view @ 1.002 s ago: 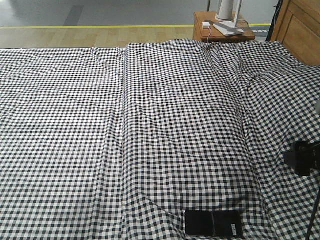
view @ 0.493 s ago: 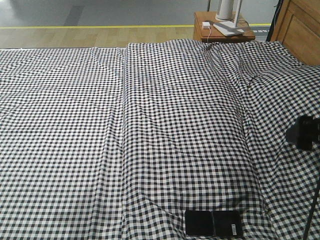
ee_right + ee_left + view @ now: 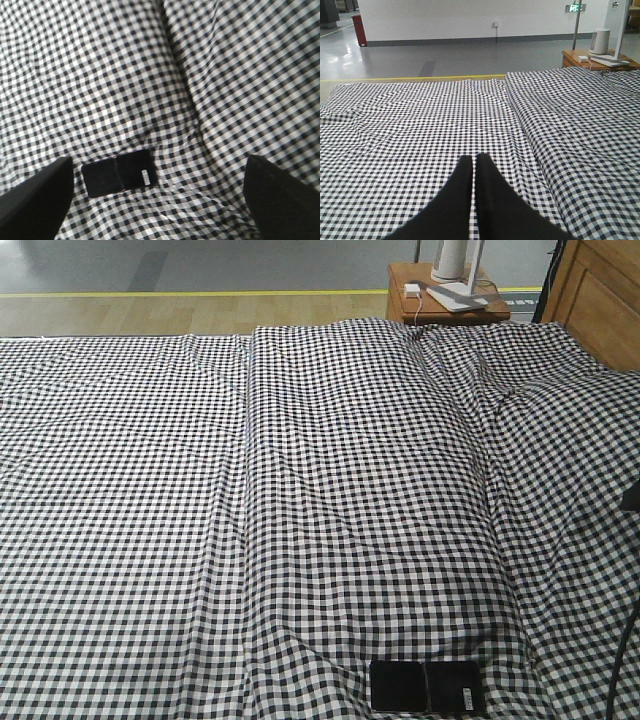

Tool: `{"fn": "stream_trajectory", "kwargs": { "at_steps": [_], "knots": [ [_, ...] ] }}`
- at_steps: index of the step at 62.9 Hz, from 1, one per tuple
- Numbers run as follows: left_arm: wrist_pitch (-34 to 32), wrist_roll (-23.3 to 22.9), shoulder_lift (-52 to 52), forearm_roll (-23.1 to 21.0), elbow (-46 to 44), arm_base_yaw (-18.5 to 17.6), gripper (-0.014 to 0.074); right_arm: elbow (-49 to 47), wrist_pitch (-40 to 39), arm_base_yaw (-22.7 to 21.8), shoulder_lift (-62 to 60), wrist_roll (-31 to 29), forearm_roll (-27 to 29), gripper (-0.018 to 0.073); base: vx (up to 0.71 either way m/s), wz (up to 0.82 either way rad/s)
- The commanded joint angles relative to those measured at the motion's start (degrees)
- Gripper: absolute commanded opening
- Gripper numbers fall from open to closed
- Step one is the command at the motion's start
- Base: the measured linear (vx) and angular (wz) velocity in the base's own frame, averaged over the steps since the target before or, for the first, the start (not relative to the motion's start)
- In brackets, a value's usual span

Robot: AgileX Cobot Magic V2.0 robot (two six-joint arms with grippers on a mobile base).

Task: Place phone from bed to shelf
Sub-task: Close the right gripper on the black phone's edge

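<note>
The phone (image 3: 427, 687) is a black creased slab with a small white sticker, lying flat on the bed (image 3: 300, 490) near its front edge. In the right wrist view the phone (image 3: 118, 173) lies on the checked cloth, below and left of centre. My right gripper (image 3: 157, 200) hangs above it, open wide, with the left finger close to the phone's left end. In the front view only a dark bit of the right arm (image 3: 632, 495) shows at the right edge. My left gripper (image 3: 473, 159) is shut on nothing, well above the bed (image 3: 420, 130). The shelf is out of view.
A small brown nightstand (image 3: 440, 300) with a white device and cables stands behind the bed's far right corner; the left wrist view shows this nightstand (image 3: 595, 55) too. A brown panelled wooden piece (image 3: 600, 300) rises at the right. Folds run through the cloth (image 3: 247, 490).
The dark part of the right arm has moved up and to the right, almost out of the front view. The phone has not moved.
</note>
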Motion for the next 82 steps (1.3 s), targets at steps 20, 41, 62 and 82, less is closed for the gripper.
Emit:
{"fn": "stream_trajectory", "kwargs": {
  "at_steps": [20,41,62,82],
  "knots": [
    [-4.0,0.0,-0.5,-0.5,0.4,0.0,0.0001,-9.8,2.3,-2.4,21.6,-13.8,8.9,0.0626,0.0,0.0],
    [-4.0,0.0,-0.5,-0.5,0.4,0.0,0.0001,-15.7,6.1,-2.4,39.6,-23.2,17.9,0.0612,0.0,0.0],
    [-4.0,0.0,-0.5,-0.5,0.4,0.0,0.0001,-16.0,11.4,-2.4,53.3,-37.8,29.3,0.0597,0.0,0.0],
    [-4.0,0.0,-0.5,-0.5,0.4,0.0,0.0001,-16.0,18.4,-2.4,62.0,-46.8,34.9,0.0595,0.0,0.0]
  ]
}}
